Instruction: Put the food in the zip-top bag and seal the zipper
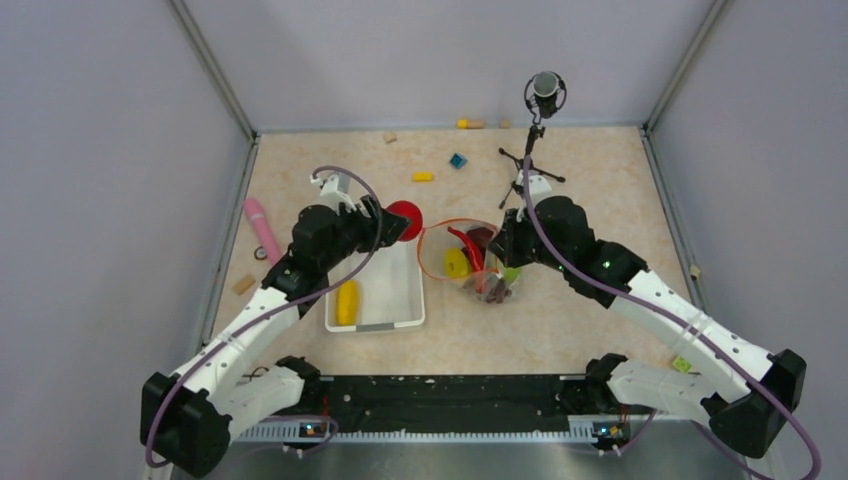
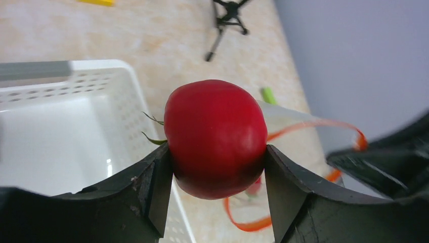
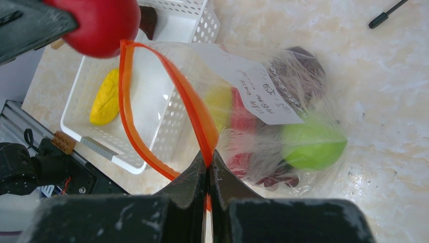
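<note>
Nearest the bases, a yellow piece point(image 1: 346, 302) is lying in the white basket point(image 1: 400, 312). Just past it, the left gripper point(image 2: 216, 169) is clamping the red apple point(image 2: 215, 131) beside the mouth of the zip-top bag point(image 3: 283, 116). The right gripper point(image 3: 208, 169) is pinching the zipper point(image 3: 126, 101), propping that mouth open. Looks like the loading step to me. Next the apple needs carrying over the opening, then letting go.
</note>
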Robot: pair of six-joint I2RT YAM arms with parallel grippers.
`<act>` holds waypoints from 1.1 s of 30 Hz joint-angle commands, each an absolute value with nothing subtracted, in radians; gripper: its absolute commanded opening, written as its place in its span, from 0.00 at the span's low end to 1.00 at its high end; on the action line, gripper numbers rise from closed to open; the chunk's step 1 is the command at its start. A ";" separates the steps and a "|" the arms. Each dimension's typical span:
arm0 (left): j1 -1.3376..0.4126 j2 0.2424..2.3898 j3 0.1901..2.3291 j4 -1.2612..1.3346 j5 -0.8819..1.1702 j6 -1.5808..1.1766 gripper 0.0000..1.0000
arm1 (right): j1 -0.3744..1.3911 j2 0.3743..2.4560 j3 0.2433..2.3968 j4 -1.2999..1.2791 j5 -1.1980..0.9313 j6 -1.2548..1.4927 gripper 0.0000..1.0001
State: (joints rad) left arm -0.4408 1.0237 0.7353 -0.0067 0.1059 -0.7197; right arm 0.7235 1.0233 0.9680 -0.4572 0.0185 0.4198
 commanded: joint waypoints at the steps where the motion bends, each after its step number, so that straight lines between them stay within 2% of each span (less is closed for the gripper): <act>1: -0.457 0.935 0.662 0.216 0.460 -0.659 0.15 | 0.715 0.999 0.960 -0.424 0.021 0.418 0.00; 6: -0.540 0.911 0.670 0.264 0.573 -0.570 0.15 | 0.715 1.000 0.963 -0.422 0.008 0.420 0.00; 13: -0.775 0.950 0.760 0.146 0.472 -0.332 0.14 | 0.715 0.996 0.965 -0.419 0.005 0.424 0.00; 19: -0.798 1.026 0.806 0.119 0.227 -0.357 0.12 | 0.715 0.987 0.962 -0.411 -0.034 0.423 0.00; 28: -0.805 1.193 0.882 0.125 0.166 -0.381 0.09 | 0.715 0.965 0.965 -0.393 -0.106 0.423 0.00; 31: -0.814 1.220 0.892 0.140 0.153 -0.387 0.12 | 0.715 0.964 0.971 -0.393 -0.124 0.429 0.00; 33: -0.820 1.236 0.898 0.145 0.156 -0.389 0.30 | 0.714 0.965 0.973 -0.392 -0.127 0.428 0.00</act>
